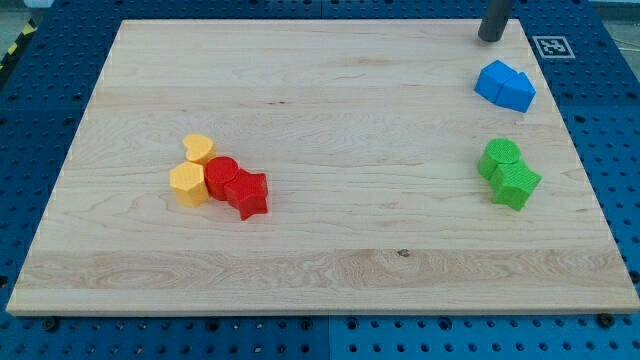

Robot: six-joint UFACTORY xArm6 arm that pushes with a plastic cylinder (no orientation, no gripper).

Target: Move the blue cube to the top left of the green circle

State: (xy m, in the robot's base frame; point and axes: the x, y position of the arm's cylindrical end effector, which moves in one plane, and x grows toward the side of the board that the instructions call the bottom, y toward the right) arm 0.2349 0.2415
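My tip (490,38) rests near the board's top right corner. Two blue blocks touch just below it and slightly to the right: what looks like the blue cube (494,81), and another blue block (518,92) whose shape I cannot make out. There is a small gap between the tip and the blue pair. The green circle (499,156) lies lower on the right side, straight below the blue blocks. It touches a green star (517,185) at its lower right.
A cluster sits left of centre: a yellow heart (200,148), a yellow hexagon (188,185), a red circle (221,175) and a red star (247,194), all touching. The wooden board (320,250) lies on a blue pegboard. A fiducial marker (553,45) is at the top right corner.
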